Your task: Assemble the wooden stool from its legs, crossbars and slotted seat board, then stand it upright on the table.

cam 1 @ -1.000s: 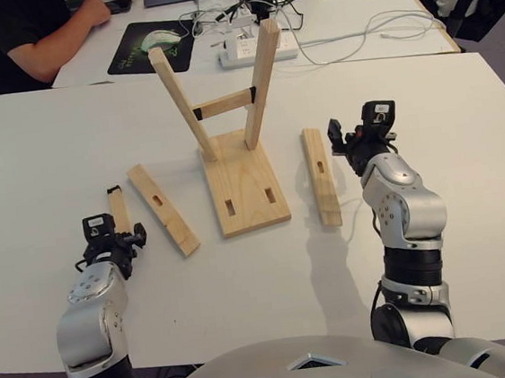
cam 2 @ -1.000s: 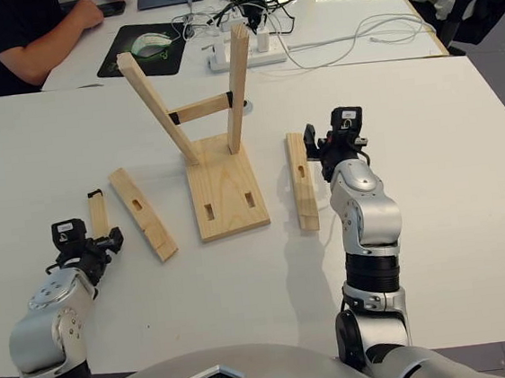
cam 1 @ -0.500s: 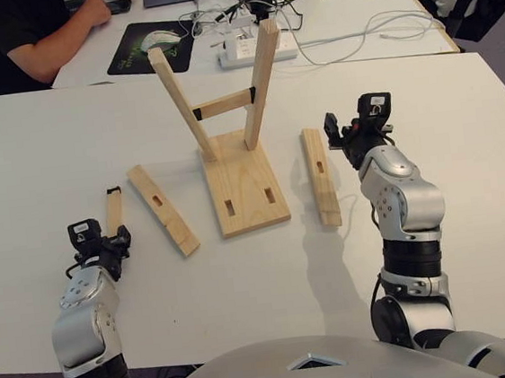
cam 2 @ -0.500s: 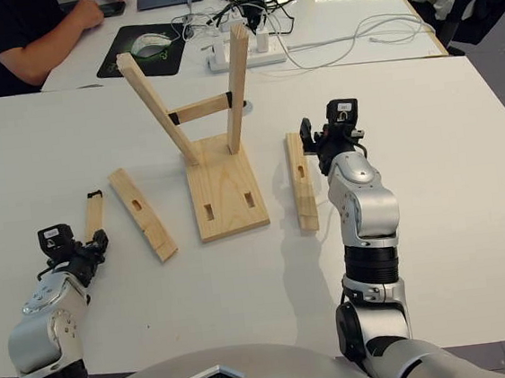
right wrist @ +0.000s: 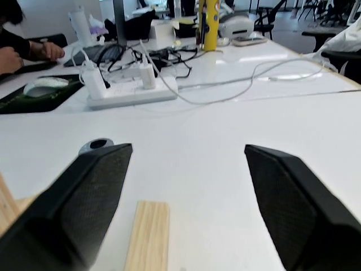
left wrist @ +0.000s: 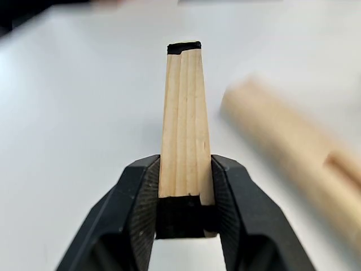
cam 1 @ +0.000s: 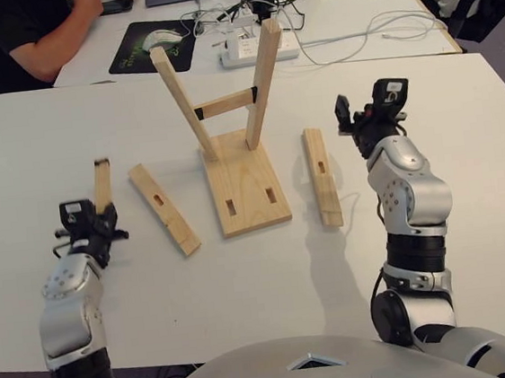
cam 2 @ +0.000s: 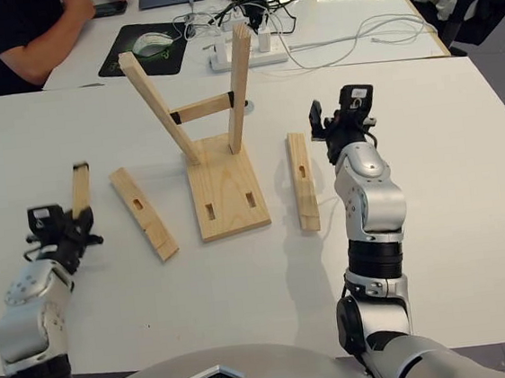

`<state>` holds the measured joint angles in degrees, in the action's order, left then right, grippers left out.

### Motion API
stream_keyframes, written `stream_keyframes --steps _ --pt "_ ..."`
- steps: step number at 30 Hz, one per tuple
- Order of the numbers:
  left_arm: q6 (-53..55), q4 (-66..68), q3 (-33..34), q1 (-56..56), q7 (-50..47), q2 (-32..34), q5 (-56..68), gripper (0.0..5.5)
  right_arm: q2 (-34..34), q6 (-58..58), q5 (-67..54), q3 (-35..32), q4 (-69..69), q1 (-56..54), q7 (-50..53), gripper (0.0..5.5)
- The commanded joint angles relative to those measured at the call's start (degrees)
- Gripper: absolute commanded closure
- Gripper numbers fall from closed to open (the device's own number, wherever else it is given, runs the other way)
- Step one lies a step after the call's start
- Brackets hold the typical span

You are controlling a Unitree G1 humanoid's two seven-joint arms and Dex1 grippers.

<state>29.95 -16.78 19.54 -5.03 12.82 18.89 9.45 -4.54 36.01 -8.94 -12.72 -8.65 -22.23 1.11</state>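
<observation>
The seat board point(cam 1: 241, 181), a flat rectangle of pale grained wood, lay in the middle of the white table point(cam 1: 463, 131). Its near end showed two small rectangular slots. From its far end two square-section legs rose and splayed apart, the left leg point(cam 1: 182, 102) leaning left and the right leg point(cam 1: 262, 81) standing steeper. A short crossbar point(cam 1: 226, 104) with dark ends joined them partway up.

Two more legs lay flat on the table. One loose leg point(cam 1: 164, 208) lay just left of the board, angled, with a slot cut in its upper face. The other loose leg point(cam 1: 322, 175) lay just right of the board, roughly parallel to it, also slotted.

The left gripper point(left wrist: 186, 166) was at the near left of the table, its ribbed black fingers point(left wrist: 145, 197) clamped on the near end of a second crossbar point(left wrist: 185, 118). This was a slim stick of striped light wood, black-tipped at both ends, pointing away from the robot and raised off the table.

The right gripper point(right wrist: 186, 152) was held above the table just right of the far end of the right-hand loose leg, its textured black fingers point(right wrist: 96, 192) spread wide with nothing between them.

A white power strip point(cam 1: 256, 49) with tangled cables sat on the far desk.
</observation>
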Motion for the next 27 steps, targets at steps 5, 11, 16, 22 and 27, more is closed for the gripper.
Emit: stream_keyframes --steps 5,11,16,22,27 --pt "-9.4 -7.8 4.2 21.4 5.6 8.4 8.9 4.17 -1.3 5.6 -30.4 -14.8 -1.1 -14.5 -8.8 1.77" --pt "-8.5 -10.5 -2.1 34.2 8.2 8.9 13.7 4.17 -1.5 17.4 -58.9 -15.3 -6.3 -21.5 -7.2 1.77" --pt "-12.0 -8.8 -12.9 36.8 9.6 5.2 9.2 4.17 3.7 18.3 -67.0 -9.0 -9.3 -20.4 -0.3 1.77" --pt "-18.7 -3.5 -22.9 36.7 10.5 2.2 1.5 4.17 7.0 14.7 -73.4 -5.1 -9.1 -18.1 7.6 1.77" --pt "-20.6 -2.9 -23.9 35.1 10.2 0.9 -0.3 4.17 7.2 10.5 -81.6 -5.3 -7.7 -18.4 12.0 1.77"
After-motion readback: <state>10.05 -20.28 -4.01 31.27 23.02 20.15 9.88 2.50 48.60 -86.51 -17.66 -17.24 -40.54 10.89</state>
